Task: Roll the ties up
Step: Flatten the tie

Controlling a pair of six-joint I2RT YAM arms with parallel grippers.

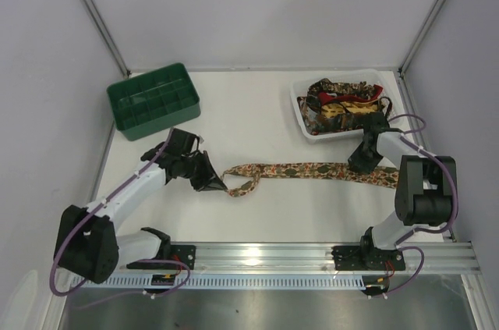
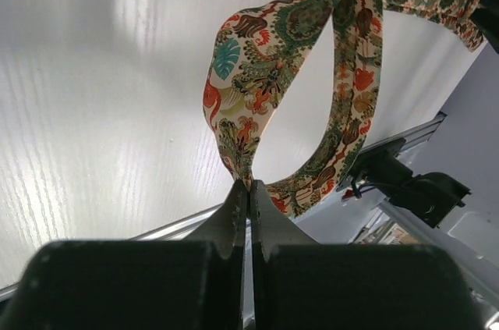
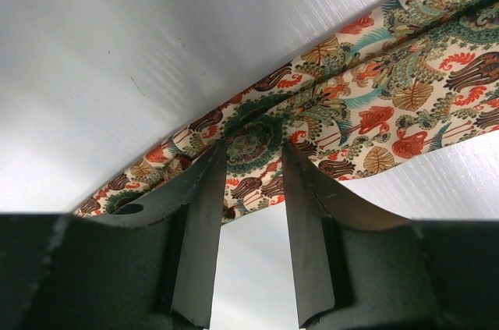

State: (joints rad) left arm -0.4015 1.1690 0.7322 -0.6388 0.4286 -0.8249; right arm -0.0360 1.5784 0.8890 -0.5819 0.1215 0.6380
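Observation:
One tie [image 1: 312, 168], a floral print in cream, green and red, lies stretched across the table [image 1: 257, 111]. My left gripper [image 1: 221, 186] is shut on its left end. In the left wrist view the jaws [image 2: 250, 186] pinch a fold of the tie [image 2: 265, 72], which loops back toward the right. My right gripper [image 1: 361, 166] stands over the tie's right part. In the right wrist view it [image 3: 253, 147] is open, both fingertips resting on the tie [image 3: 374, 111], with nothing between the fingers [image 3: 199, 221]. More ties [image 1: 343, 108] lie heaped in the white tray.
The white tray [image 1: 299, 111] sits at the back right, just behind the right arm. A green compartmented crate [image 1: 153, 100] stands at the back left near the left arm. An aluminium rail [image 1: 312, 256] runs along the near edge. Walls close in both sides.

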